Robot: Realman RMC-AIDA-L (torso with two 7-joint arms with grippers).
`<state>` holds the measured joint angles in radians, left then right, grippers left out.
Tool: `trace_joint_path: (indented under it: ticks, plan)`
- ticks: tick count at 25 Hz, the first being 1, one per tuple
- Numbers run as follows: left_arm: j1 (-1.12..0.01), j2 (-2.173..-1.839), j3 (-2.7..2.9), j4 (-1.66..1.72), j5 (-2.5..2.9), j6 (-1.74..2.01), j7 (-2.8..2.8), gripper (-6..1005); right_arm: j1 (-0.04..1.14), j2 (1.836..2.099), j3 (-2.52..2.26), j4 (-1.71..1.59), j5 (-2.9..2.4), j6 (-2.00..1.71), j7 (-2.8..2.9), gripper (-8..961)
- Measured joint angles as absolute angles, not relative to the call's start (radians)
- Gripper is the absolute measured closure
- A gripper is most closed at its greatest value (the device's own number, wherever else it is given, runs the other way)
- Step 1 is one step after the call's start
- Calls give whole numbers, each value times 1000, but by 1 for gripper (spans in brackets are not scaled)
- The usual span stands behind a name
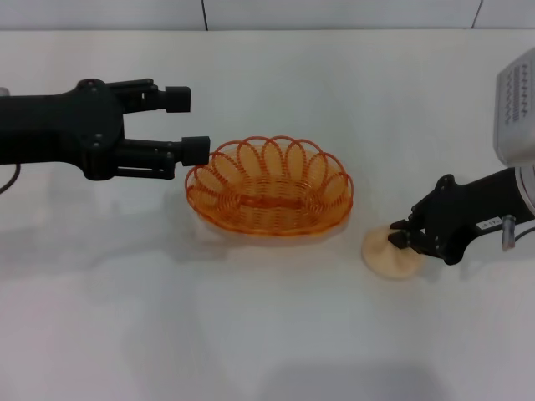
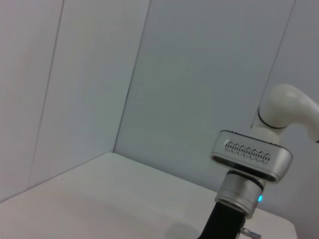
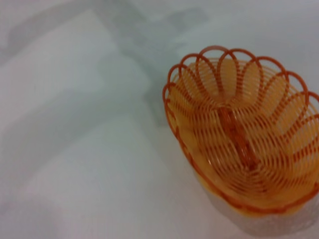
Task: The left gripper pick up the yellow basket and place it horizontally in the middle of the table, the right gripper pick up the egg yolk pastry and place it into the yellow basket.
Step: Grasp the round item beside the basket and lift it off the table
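The yellow basket [image 1: 269,185] [image 3: 244,149] stands upright and empty in the middle of the white table [image 1: 267,334], its long side running left to right. My left gripper [image 1: 185,125] hovers just left of the basket's rim, open, with nothing between its fingers. The egg yolk pastry [image 1: 386,256] lies flat on the table to the right of the basket. My right gripper [image 1: 400,235] is down at the pastry's right edge, overlapping it from the right. The pastry does not show in either wrist view.
A grey wall runs along the table's far edge [image 1: 267,30]. The right arm's silver-grey housing [image 1: 517,109] [image 2: 251,159] rises at the right side. Bare tabletop lies in front of the basket and behind it.
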<state>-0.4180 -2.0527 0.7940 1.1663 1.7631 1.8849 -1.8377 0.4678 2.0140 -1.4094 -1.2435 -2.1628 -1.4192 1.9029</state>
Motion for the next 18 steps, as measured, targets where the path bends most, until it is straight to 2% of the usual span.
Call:
trace_joint_path:
  ticks: [12, 18]
  plan:
    - [-411, -2041, 764, 1169, 1770, 1886, -1833, 114, 436, 2015, -1413, -1451, -2157, -1466, 2001, 911]
    - [-412, -2038, 764, 1170, 1771, 1885, -1830, 113, 449, 2020, -1463, -1479, -2118, -1425, 2001, 910]
